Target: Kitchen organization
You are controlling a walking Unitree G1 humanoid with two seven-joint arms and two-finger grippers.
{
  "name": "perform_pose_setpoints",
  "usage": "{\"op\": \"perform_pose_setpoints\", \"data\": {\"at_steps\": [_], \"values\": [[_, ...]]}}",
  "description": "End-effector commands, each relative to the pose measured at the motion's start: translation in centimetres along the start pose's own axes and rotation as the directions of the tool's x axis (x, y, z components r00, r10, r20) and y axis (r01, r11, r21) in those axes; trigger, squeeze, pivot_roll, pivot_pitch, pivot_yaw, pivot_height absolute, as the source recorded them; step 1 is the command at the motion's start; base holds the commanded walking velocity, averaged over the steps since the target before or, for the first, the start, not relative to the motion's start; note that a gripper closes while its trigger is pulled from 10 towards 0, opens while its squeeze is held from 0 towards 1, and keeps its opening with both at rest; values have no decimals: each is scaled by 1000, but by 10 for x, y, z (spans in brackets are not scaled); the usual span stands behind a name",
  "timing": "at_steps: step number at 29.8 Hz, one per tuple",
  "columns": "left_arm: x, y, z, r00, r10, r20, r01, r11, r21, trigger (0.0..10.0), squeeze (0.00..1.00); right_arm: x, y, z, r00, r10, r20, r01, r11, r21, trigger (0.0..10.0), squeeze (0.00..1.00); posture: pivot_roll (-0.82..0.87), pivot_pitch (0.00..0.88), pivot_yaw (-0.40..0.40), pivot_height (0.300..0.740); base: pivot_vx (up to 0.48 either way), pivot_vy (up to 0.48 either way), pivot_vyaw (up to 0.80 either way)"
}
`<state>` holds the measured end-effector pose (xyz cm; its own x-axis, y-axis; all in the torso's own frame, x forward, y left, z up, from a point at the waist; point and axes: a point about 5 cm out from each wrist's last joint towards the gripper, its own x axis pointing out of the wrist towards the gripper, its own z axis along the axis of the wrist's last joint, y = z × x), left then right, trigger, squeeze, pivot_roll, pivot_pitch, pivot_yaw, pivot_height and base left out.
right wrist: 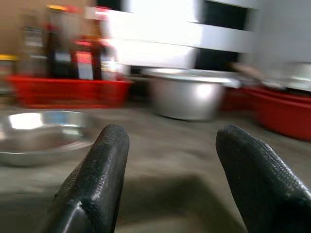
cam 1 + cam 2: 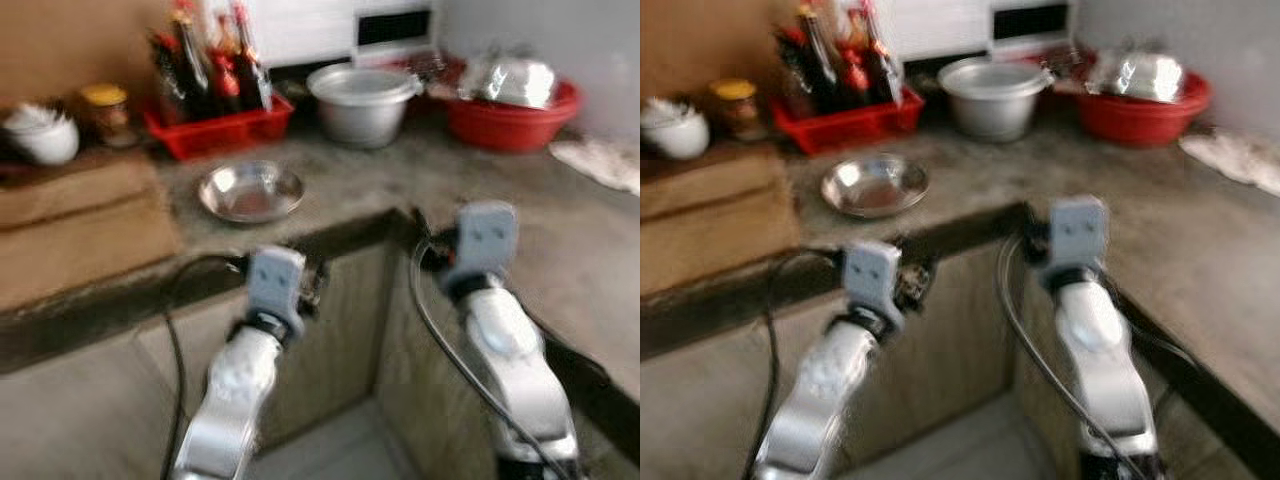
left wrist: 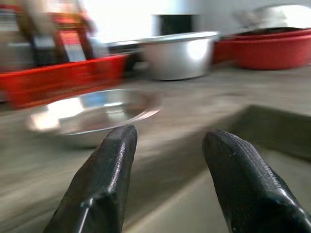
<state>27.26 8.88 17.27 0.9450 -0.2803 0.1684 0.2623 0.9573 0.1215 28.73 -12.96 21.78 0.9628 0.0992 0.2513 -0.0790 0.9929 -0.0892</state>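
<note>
A shallow steel bowl (image 2: 251, 190) lies on the grey stone counter (image 2: 380, 180), near its front edge. Behind it stand a big metal pot (image 2: 362, 103) and a red crate of dark sauce bottles (image 2: 218, 128). My left gripper (image 3: 169, 143) is open and empty, held just in front of the counter edge and pointing past the right side of the bowl (image 3: 92, 114). My right gripper (image 1: 171, 141) is also open and empty, at the inner corner of the counter, facing the pot (image 1: 187, 98). Both silver arms rise from below, the left wrist (image 2: 275, 285) and the right wrist (image 2: 482, 240). The picture is blurred.
A red basin (image 2: 512, 110) with a shiny metal lid stands at the back right, a white cloth (image 2: 600, 160) beside it. A white bowl (image 2: 40, 135) and a yellow-lidded jar (image 2: 106, 112) sit at the far left above brown boards (image 2: 80, 220). A wall with white and black tiles is behind.
</note>
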Motion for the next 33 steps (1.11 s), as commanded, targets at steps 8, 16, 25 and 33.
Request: {"op": "perform_pose_setpoints", "data": {"at_steps": [8, 16, 25, 33], "values": [[0, -4, 3, 1000, 2, 15, -2, 1000, 20, 10000, 0, 1, -3, -2, 1000, 2, -28, -2, 1000, 1, 10000, 0, 17, 25, -9, 740, 223, 0, 600], [1, -4, 4, 1000, 5, 18, -5, 1000, 16, 10000, 0, 2, 1, -4, 998, 38, -43, -36, 999, 26, 10000, 0, 19, 21, -10, 740, 472, 0, 0], [1, -3, 3, 1000, 17, 15, -17, 1000, 3, 10000, 0, 3, 4, -5, 997, 60, -51, -59, 998, 12, 10000, 0, 20, 14, -14, 740, 338, 0, 672], [1, -5, 1, 1000, 8, 4, -8, 1000, 1, 10000, 0, 10, -1, -4, 997, 32, -68, -31, 999, 17, 10000, 0, 22, 12, -18, 740, 0, 0, 0]]}}
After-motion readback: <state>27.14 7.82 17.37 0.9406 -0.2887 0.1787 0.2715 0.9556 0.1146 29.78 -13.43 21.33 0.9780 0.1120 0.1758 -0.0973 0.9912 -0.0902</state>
